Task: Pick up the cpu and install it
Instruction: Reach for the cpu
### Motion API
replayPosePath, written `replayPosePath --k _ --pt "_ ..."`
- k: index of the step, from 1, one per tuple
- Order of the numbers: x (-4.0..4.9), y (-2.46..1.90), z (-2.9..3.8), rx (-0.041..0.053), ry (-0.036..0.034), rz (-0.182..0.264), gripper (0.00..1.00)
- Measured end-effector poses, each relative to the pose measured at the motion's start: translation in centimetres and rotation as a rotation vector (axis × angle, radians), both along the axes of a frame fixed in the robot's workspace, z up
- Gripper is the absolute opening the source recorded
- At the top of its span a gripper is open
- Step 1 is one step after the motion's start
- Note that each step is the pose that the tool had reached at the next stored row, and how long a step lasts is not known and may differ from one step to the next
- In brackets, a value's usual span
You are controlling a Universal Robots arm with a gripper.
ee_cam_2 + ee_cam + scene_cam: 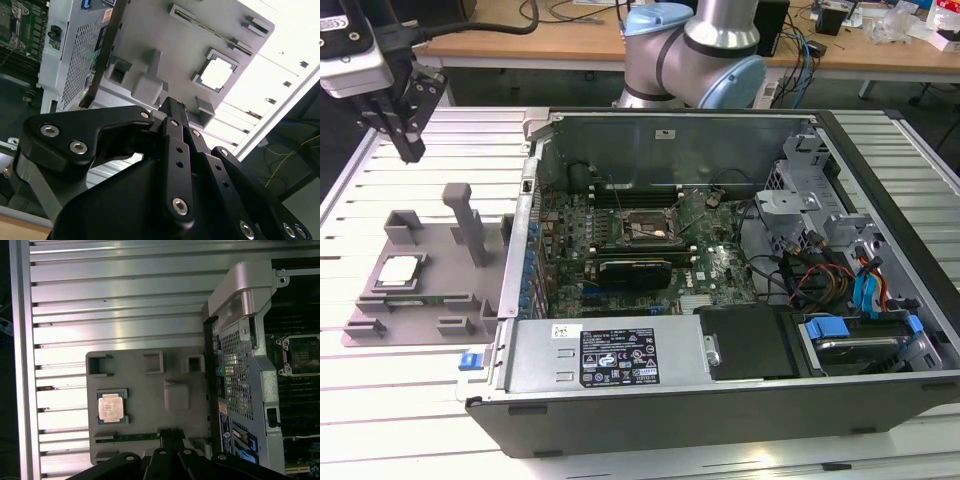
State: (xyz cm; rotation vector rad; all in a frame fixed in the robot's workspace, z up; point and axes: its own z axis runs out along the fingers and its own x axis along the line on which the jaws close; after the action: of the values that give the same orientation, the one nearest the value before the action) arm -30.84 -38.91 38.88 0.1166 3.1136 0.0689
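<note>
The cpu [400,270] is a small square chip with a silver top, lying flat in a recess of the grey fixture tray [430,250] at the exterior view's left. It also shows in the first wrist view as the cpu [110,407] and in the second wrist view as the cpu [217,74]. My gripper [408,148] hangs well above the tray's far end, shut and holding nothing. Its black fingers [171,437] meet at their tips above the tray [150,390]. The motherboard's cpu socket [645,230] sits inside the open computer case [720,380].
A tall grey post [468,222] and several raised blocks stand on the tray near the chip. The case's metal side wall [525,230] rises right beside the tray. Cables and a drive cage [820,240] crowd the case's right side. The slatted metal table [380,400] surrounds everything.
</note>
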Motion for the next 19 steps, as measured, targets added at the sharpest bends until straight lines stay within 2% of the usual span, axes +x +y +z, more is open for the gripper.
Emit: replayPosePath --k 9,19 --pt "-2.1 0.19 -0.47 0.0 0.0 0.0 0.11" --pt "-3.66 0.2 -1.92 0.0 0.0001 0.0 0.11"
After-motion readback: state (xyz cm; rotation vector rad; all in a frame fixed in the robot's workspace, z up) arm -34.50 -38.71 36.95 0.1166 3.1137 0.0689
